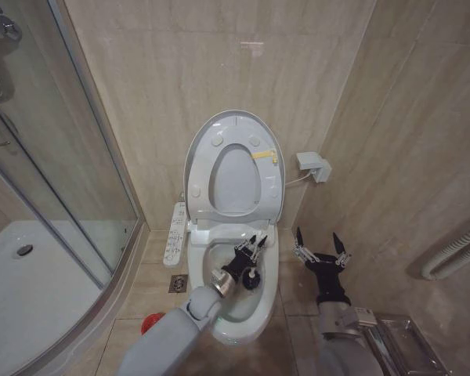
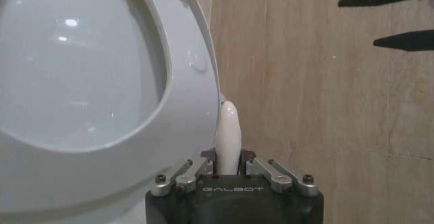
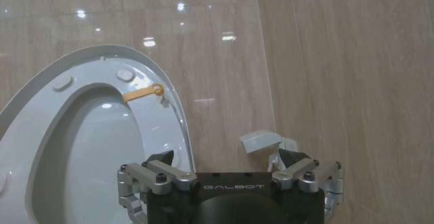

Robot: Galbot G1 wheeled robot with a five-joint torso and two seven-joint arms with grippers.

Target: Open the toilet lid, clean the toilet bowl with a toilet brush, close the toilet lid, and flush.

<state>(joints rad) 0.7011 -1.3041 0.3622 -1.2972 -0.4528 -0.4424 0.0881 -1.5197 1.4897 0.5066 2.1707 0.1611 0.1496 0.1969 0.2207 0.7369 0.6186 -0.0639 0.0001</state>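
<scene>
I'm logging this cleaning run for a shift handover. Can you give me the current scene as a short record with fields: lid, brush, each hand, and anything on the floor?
lid: glossy white plastic oval toilet lid raised upright against the beige tiled wall, ring seat up with it
bowl: white ceramic toilet bowl uncovered
brush: slim white-handled toilet brush, dark bristle head down inside the bowl
left hand: left hand over the bowl, shut on the brush handle
right hand: right hand to the right of the bowl, open, holding nothing
floor: small round red holder left of the bowl
</scene>
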